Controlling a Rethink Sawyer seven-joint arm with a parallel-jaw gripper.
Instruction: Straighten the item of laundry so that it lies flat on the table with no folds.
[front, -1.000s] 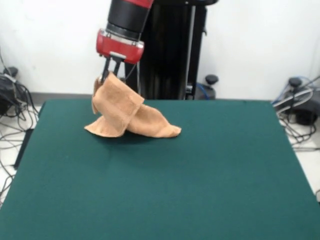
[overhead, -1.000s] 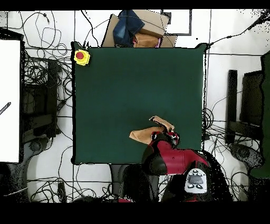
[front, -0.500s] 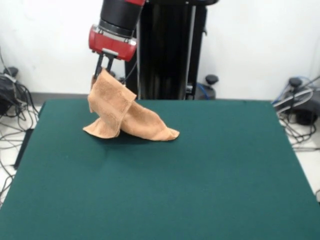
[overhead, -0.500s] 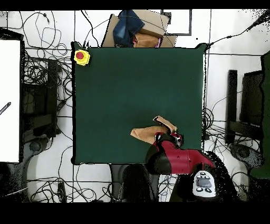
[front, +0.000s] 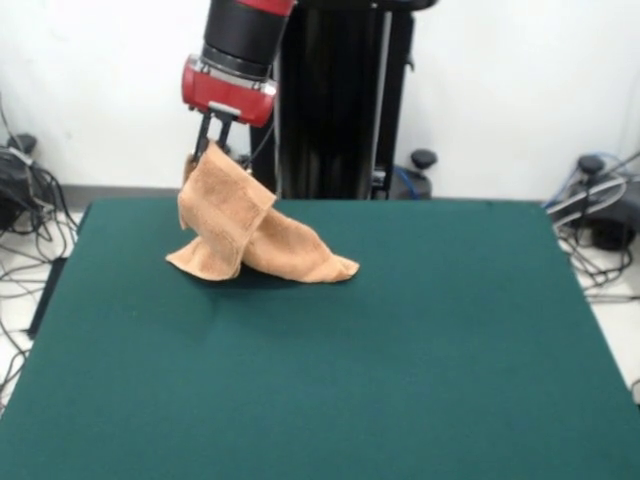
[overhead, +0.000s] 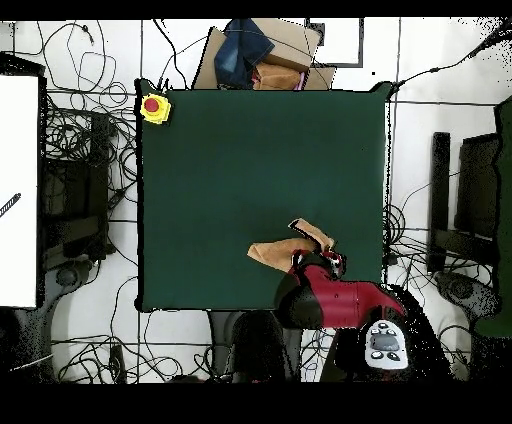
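Our gripper (front: 209, 146) stays clamped on the towel (front: 250, 232) corner, having shifted slightly sideways since a second ago. The towel remains folded on the table (front: 400, 350); straightening is incomplete.

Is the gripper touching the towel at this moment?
Touching. In the front view the gripper is shut on the top corner of the towel, holding it up while the lower part lies on the table.

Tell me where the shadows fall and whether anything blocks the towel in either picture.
Front view: even light, only a soft dark shadow on the table under the towel, which hangs from the gripper in plain sight. Overhead view: the red arm covers part of the towel and hides the gripper; no clear shadow shows there.
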